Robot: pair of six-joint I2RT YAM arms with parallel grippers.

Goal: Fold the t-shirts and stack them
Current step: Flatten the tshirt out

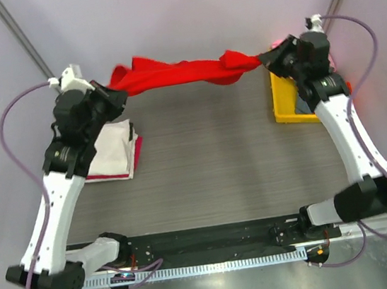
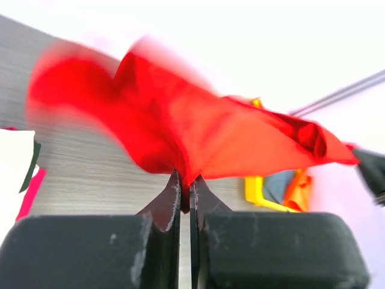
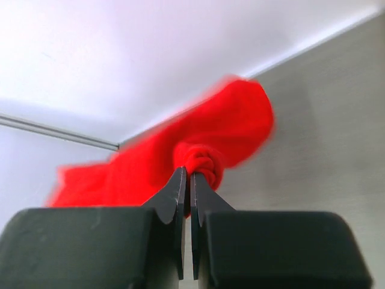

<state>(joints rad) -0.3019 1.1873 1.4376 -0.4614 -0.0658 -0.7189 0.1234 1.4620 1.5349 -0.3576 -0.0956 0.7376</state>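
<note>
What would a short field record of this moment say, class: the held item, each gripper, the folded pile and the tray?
held item: red t-shirt, stretched between both grippers along the far side of the table
left gripper: shut on the red t-shirt
right gripper: shut on a bunched end of the red t-shirt
folded pile: white shirt on top of a pink shirt, left side
yellow tray: right side, holding grey-blue cloth and orange cloth

So the red shirt (image 2: 180,132) is badly smeared with blur along its left side in the left wrist view, and it's fuzzy-edged in the right wrist one too. From above, the left arm (image 1: 70,132) covers part of the white shirt (image 1: 115,142). The right arm (image 1: 335,108) hides part of the yellow tray (image 1: 280,97), but I can still make out the contents.
</note>
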